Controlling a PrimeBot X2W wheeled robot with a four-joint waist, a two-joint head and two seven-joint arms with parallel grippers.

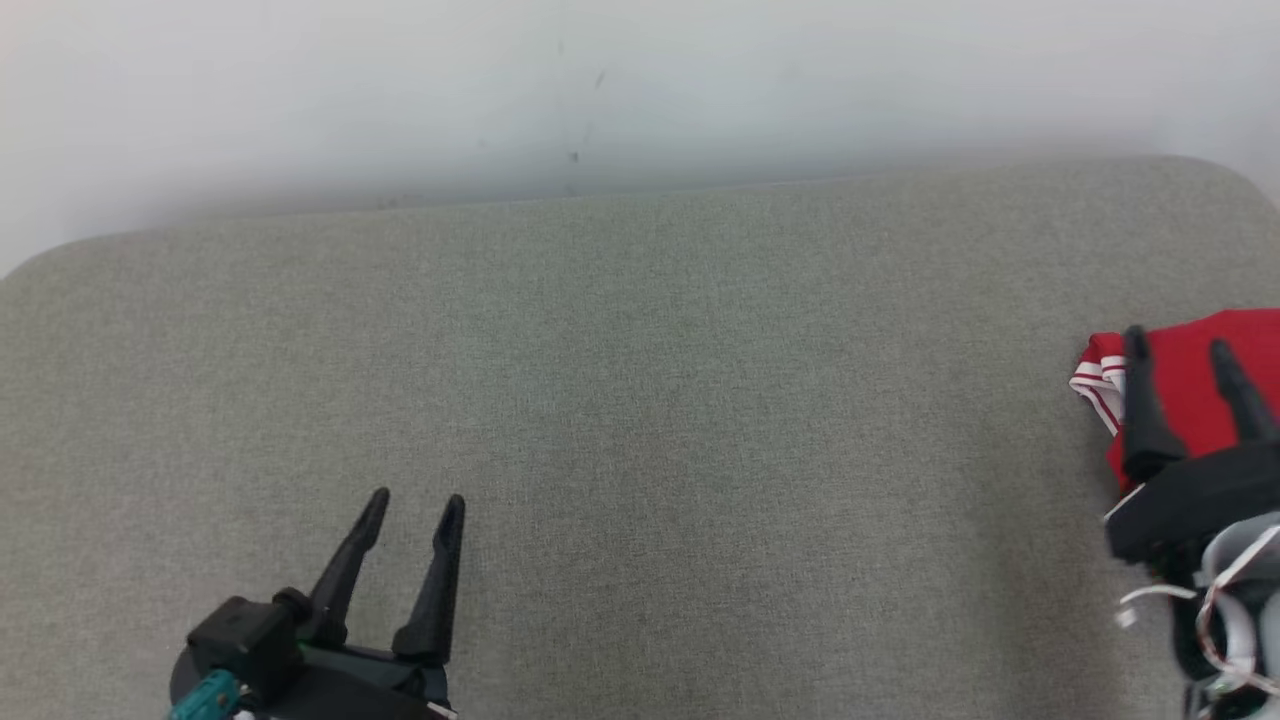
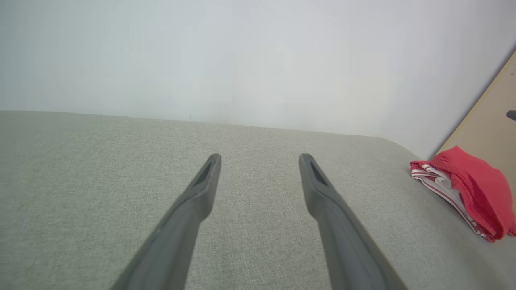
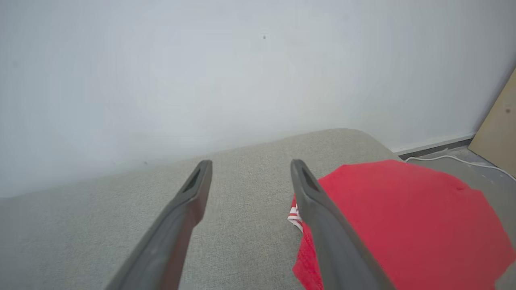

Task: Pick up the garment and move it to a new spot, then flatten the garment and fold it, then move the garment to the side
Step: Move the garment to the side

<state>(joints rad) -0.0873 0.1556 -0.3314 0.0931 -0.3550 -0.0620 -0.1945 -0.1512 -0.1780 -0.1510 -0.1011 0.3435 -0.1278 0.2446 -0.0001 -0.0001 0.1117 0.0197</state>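
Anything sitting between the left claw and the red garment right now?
Nothing: the head view shows only bare grey cushion between the left claw and the red garment at the cushion's right edge.

On my head feed, the left gripper (image 1: 418,495) sits at the lower left over bare grey pad (image 1: 700,400), fingers spread and pointing up-frame, with nothing between them. The right gripper (image 1: 1178,338) sits at the right edge, its jaws equally wide, both fingers overlapping the red garment (image 1: 1190,390), though I cannot tell whether they touch it. The garment lies bunched at the pad's right side, its white-striped hem (image 1: 1095,380) facing left, and a pale wall (image 1: 640,90) runs behind the pad's far edge.
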